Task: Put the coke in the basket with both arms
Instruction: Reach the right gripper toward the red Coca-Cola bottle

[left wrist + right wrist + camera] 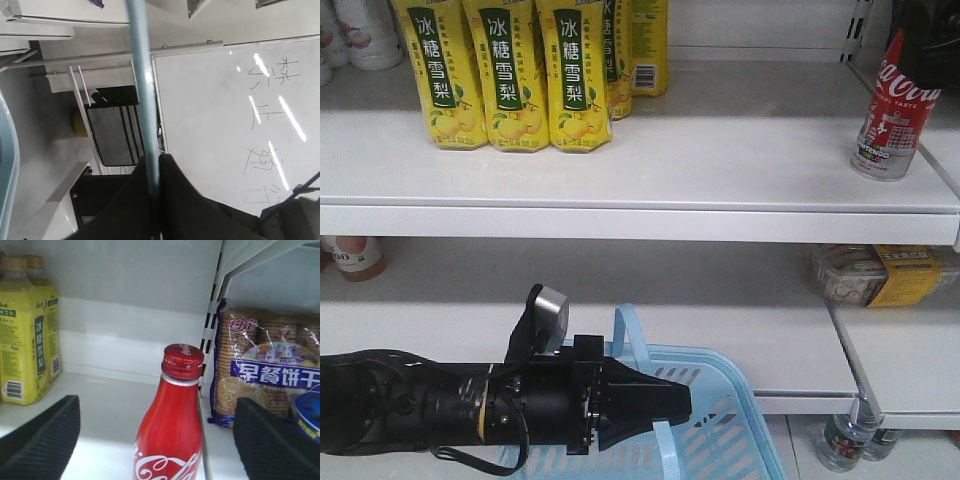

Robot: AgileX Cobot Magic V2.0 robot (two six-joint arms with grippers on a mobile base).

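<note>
- The shelves (720,150) fill the front view. The upper board carries the coke at its far right end, beside the upright.
- The basket (715,432) sits low in the front view, light blue with slatted walls. Its near part is cut off by the picture's lower edge and partly hidden behind the left arm (410,405).
- The whiteboard (225,125) with faint handwriting shows only in the left wrist view.
- The left gripper (672,402) is clamped on the basket's handle (142,75). The left wrist view shows the pale blue bar running straight down into the black fingers (185,205); the front view shows the loop rising behind them and the bar again below them.
- The right gripper (156,410) is spread wide, with one ribbed finger (45,432) on each side of the coke and both clear of it. In the front view only a dark shape in the top right corner could be it; I cannot tell.
- A biscuit packet (265,375) stands past the shelf upright, its right side cut off.
- Yellow bottles (505,70) stand well left of the coke, their tops out of frame.
- The coke (895,105) is a red bottle with white script and a grey band at its foot. Only the right wrist view shows its red cap (183,360), and there its lower half is cut off.
</note>
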